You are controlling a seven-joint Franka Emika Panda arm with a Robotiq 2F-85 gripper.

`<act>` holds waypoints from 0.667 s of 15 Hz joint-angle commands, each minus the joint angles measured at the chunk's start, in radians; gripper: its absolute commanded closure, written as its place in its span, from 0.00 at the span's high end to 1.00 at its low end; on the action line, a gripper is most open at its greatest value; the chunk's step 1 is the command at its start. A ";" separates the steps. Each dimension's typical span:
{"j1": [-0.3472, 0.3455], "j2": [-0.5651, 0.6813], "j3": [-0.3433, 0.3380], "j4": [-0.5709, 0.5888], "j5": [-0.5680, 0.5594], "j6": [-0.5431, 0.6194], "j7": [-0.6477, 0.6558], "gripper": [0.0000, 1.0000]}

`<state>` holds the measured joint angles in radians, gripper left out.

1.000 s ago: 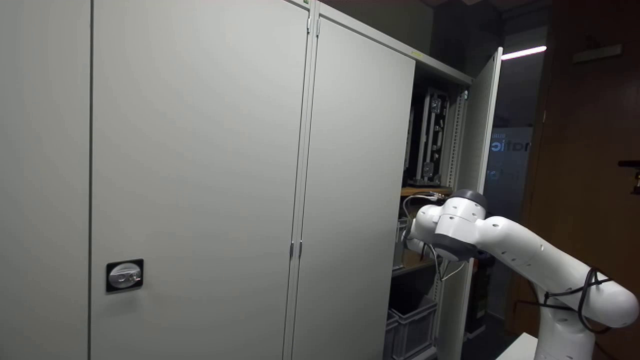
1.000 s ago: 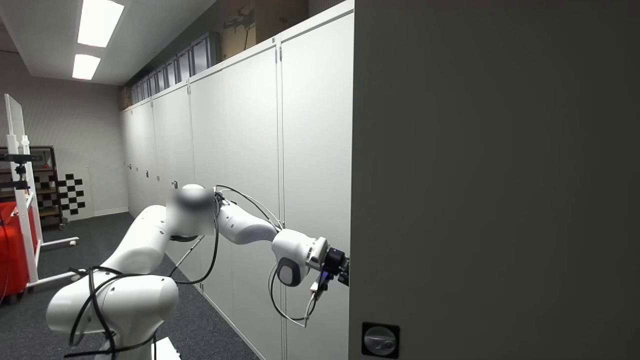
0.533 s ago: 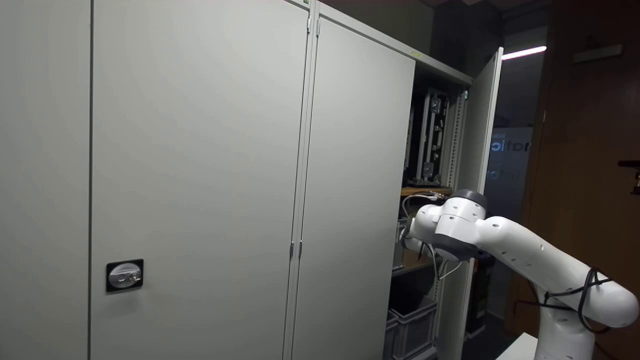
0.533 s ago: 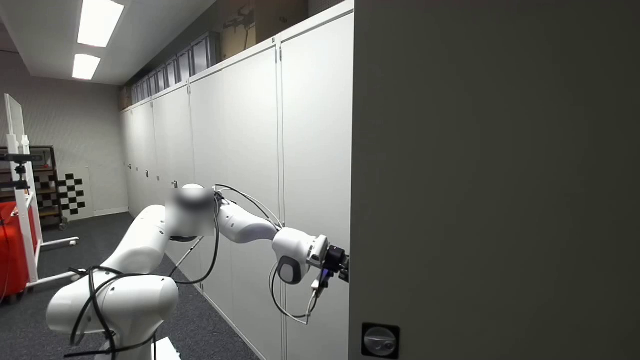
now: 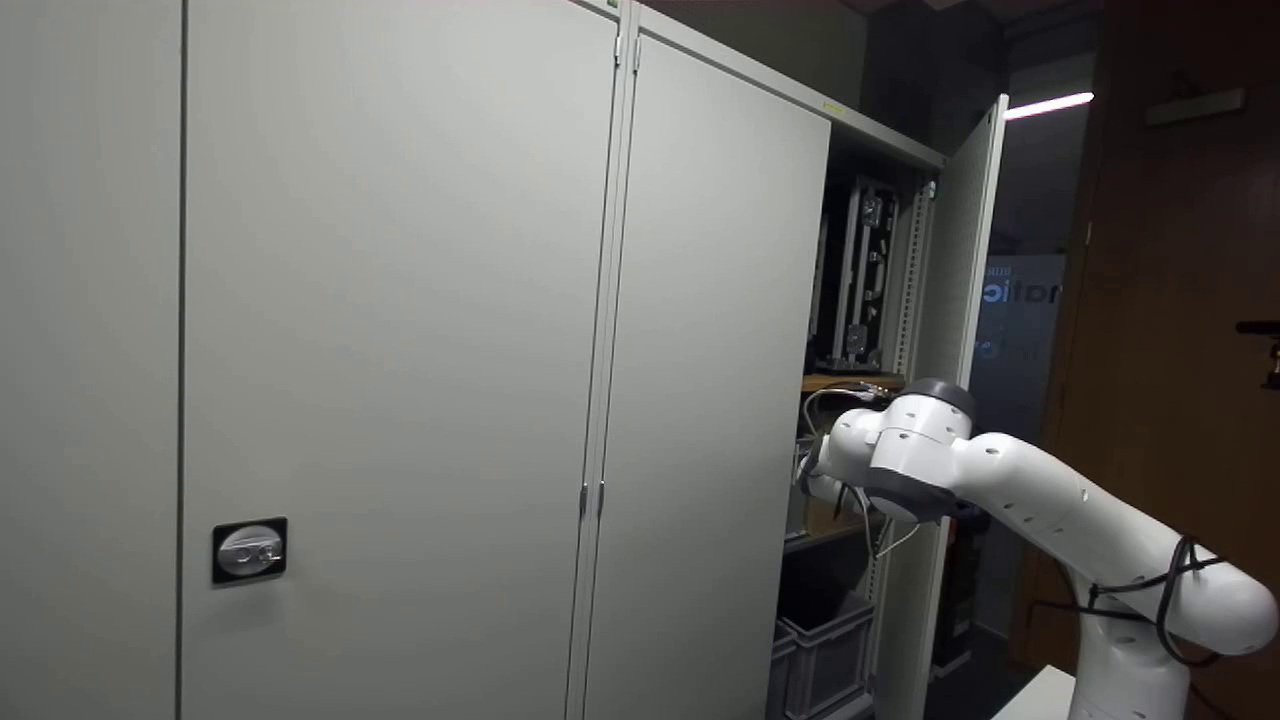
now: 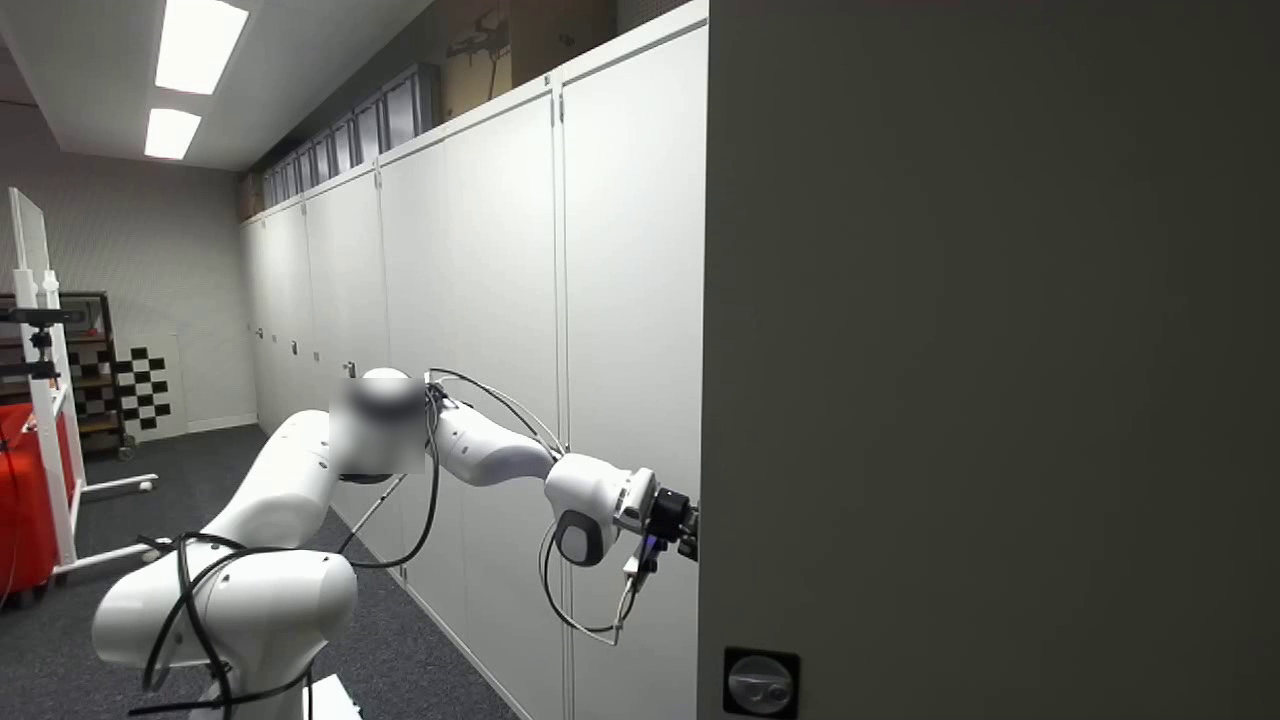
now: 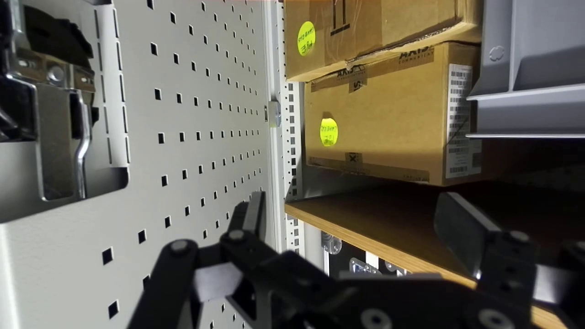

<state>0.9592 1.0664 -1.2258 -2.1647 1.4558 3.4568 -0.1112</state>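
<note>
- The open cabinet door (image 7: 196, 151) stands just beside the gripper (image 7: 354, 217), its inner face filling the left of the wrist view, which is upside down.
- One finger (image 7: 260, 214) overlaps that face in the wrist view; whether they touch cannot be told.
- In an exterior view the door's edge hides the fingertips, so the gripper reaches in behind the door on its inner side.
- The gripper's fingers are spread wide, with nothing held between them.
- The door's inner face is pale grey metal with rows of small square holes; a shiny latch mechanism (image 7: 59, 114) with black parts sits in a recess.
- Its outer face, in shade, looks dark grey, with a round handle (image 6: 762, 682) in a black square surround.
- Facing the gripper is a wooden shelf (image 7: 338, 228); under it are an AXIS cardboard box (image 7: 379, 123) with a yellow round sticker (image 7: 328, 132) and a second cardboard box (image 7: 402, 23), seemingly stacked.
- A grey bin (image 7: 534, 41) is beside the boxes.
- In an exterior view, the neighbouring door (image 5: 700, 350) is closed, and a grey crate (image 5: 832, 650) shows low in the cabinet.
</note>
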 commanded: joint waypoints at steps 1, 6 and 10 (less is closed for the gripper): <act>0.001 0.013 -0.001 -0.008 0.023 -0.002 -0.009 1.00; 0.001 0.056 -0.012 -0.027 0.108 0.000 -0.042 1.00; -0.015 0.096 -0.014 -0.024 0.186 0.000 -0.083 1.00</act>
<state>0.9537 1.1246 -1.2172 -2.1897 1.5792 3.4567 -0.1388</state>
